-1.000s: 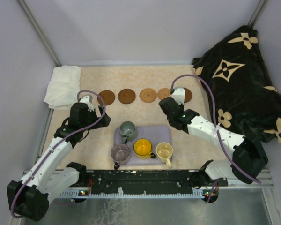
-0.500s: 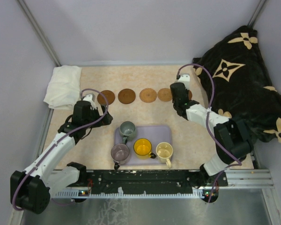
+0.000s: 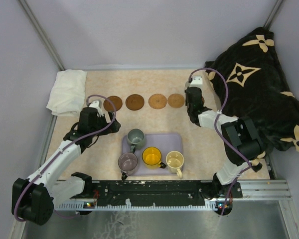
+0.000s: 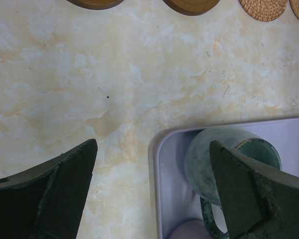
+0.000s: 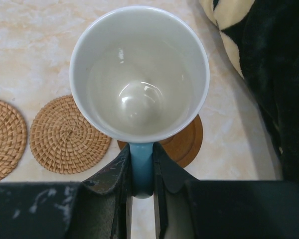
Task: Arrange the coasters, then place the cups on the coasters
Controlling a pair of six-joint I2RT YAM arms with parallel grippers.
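Note:
My right gripper is shut on the blue handle of the white cup, which is upright over a brown wooden coaster. I cannot tell whether the cup touches it. Two woven coasters lie to its left. From above, a row of coasters shows, and the right gripper covers the row's right end. The grey-green, mauve, orange-yellow and cream cups stand on the lavender tray. My left gripper is open and empty above the tray's corner, beside the grey-green cup.
A black cushion with cream flowers fills the back right, close to the right arm. A folded white cloth lies at the back left. Grey walls close in the table on three sides.
The right arm has swung right and back with the white cup, from above the row's fourth coaster to over the end coaster. The left gripper has shifted slightly and stays open.

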